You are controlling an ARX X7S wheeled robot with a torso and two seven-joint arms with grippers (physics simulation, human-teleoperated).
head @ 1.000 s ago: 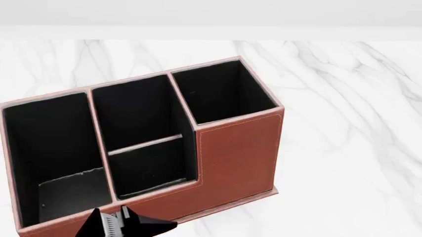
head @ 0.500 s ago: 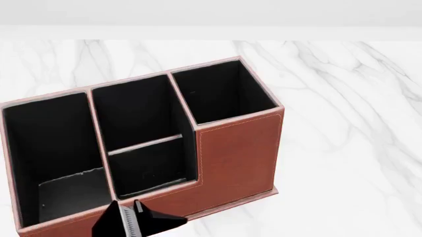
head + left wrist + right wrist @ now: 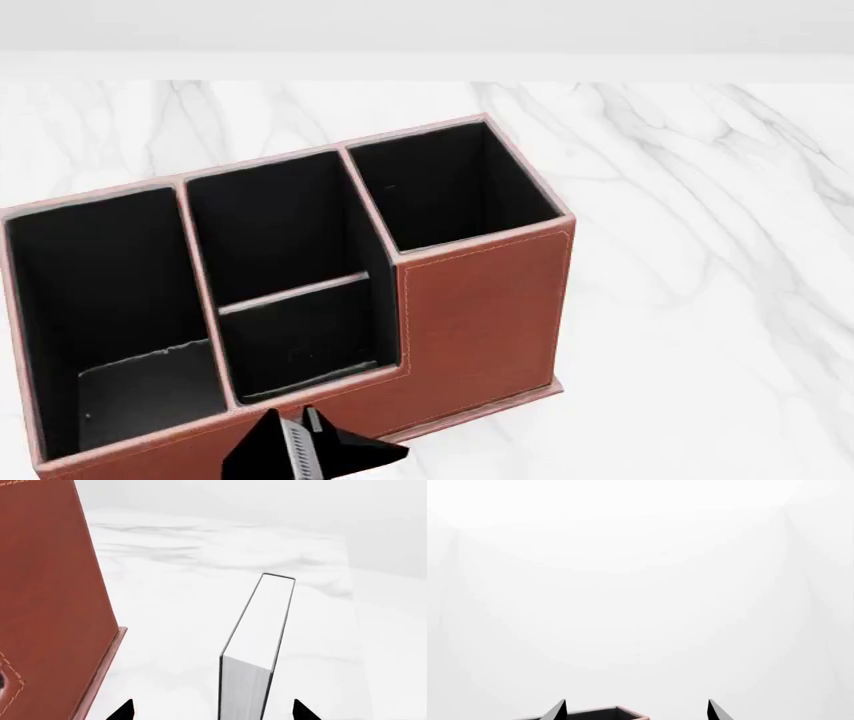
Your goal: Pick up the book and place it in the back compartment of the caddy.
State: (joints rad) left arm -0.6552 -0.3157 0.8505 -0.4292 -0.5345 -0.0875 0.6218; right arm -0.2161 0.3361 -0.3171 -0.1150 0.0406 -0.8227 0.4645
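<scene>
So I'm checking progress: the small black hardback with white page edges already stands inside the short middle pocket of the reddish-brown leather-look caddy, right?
Not right. The small black hardback with white page edges is outside the reddish-brown leather-look caddy, beside its outer wall, as the left wrist view shows. In the head view the short middle pocket holds nothing.

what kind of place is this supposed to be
Probably a simulated desk or tabletop, not a real room: a white marble-patterned surface, a reddish-brown desk caddy with black-lined compartments, and a black-covered book standing beside it. Beyond is blank white, with no furniture visible.
</scene>
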